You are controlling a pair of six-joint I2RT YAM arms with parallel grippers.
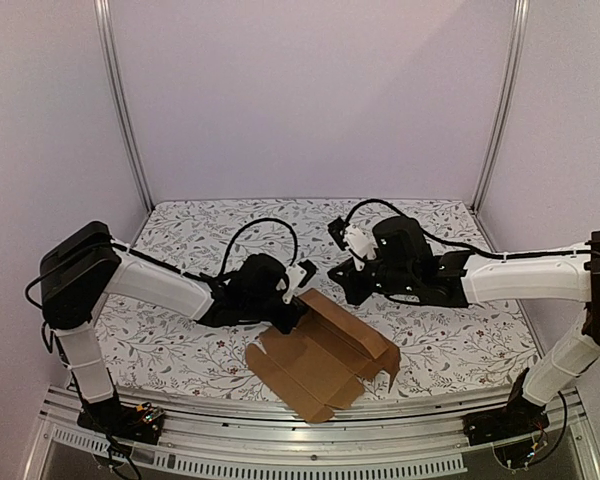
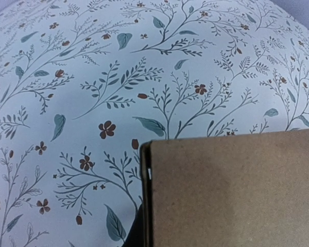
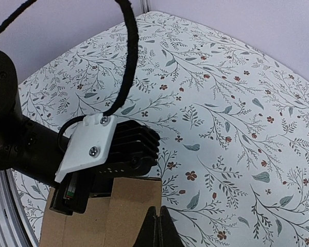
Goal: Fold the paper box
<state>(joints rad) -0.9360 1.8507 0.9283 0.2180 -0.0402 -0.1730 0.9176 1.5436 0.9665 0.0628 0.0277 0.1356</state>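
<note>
The fingers of the left gripper [image 1: 290, 312] are hidden. In its own wrist view a brown cardboard panel fills the lower right, with only a dark sliver beside the panel's left edge. Its jaws are closed, pinched on the upper-left flap of the paper box [image 1: 325, 358], and that flap stands raised off the flowered cloth [image 1: 190, 240]. The box lies near the table's front edge, between the two arms. It is a mostly flat sheet with a few walls folded up. The right gripper [image 3: 156, 222] has its fingers pressed together on nothing, up in the air, clear of the box.
</note>
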